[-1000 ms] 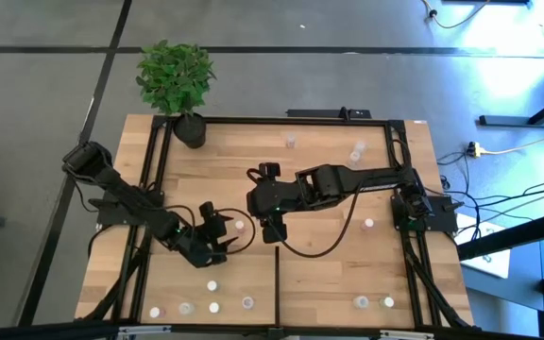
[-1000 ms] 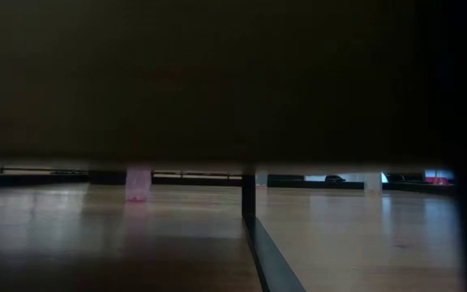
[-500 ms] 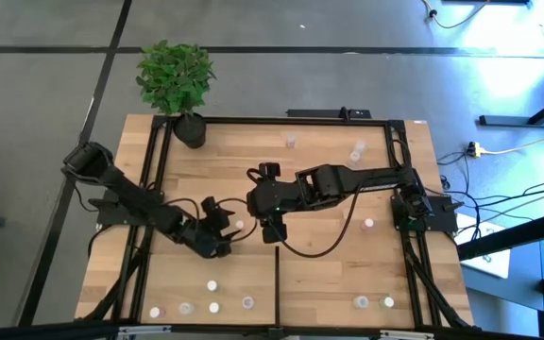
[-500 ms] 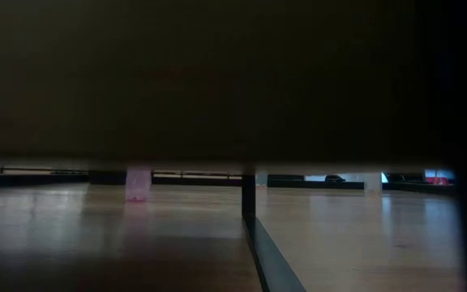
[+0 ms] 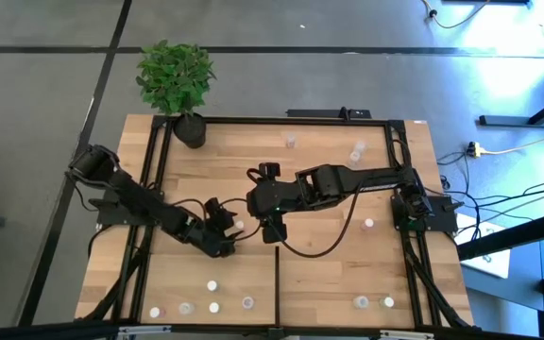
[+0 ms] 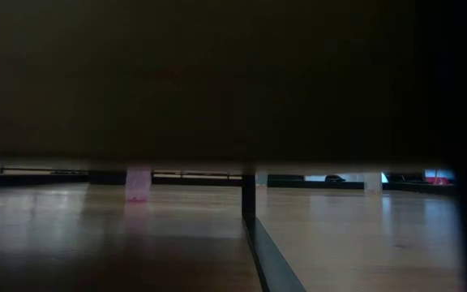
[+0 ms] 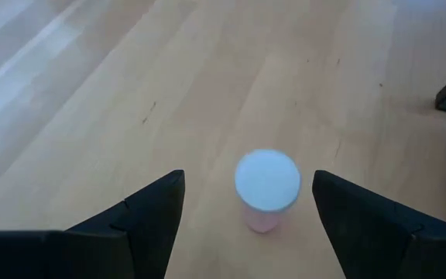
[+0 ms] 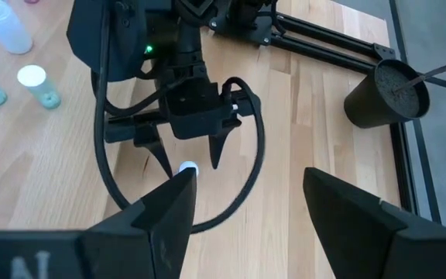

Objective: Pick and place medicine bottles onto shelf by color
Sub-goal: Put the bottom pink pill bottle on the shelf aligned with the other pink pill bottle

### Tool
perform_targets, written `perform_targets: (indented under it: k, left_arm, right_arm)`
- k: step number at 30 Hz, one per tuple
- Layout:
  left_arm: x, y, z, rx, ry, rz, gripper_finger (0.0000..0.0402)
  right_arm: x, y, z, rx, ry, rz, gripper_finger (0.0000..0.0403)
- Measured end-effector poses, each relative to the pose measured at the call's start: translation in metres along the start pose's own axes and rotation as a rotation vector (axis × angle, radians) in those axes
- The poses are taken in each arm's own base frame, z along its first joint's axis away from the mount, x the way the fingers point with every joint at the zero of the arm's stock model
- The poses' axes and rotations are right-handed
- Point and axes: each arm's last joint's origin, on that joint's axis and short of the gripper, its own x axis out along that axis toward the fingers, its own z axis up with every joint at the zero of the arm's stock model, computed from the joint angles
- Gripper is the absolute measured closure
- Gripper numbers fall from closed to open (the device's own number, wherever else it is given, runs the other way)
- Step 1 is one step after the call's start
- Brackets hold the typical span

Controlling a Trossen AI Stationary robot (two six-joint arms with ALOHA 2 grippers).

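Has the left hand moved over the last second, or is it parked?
Yes. In the high view the left hand has slid toward the shelf's black divider bar, closing on the small pinkish bottle, which now sits between its open fingers.

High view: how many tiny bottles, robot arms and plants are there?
Medicine bottles: 12 that show
Robot arms: 2, the left arm and the right arm
Potted plant: 1
Total: 15

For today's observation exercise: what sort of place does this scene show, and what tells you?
Probably a robotics lab or test workspace: two robot arms mounted at a wooden table, small medicine bottles scattered on it, and cables trailing over a grey tiled floor.
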Motion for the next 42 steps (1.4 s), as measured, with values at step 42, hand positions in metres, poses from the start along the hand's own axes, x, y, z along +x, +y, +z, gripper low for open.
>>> perform_targets:
  k: [42]
  left_arm:
    - [0.0100,0.0079,0.0076,-0.009,0.049,-0.048,0.0216]
  right_arm:
    - [0.0000,0.0000,0.0003,0.000,-0.003,0.000,0.0163]
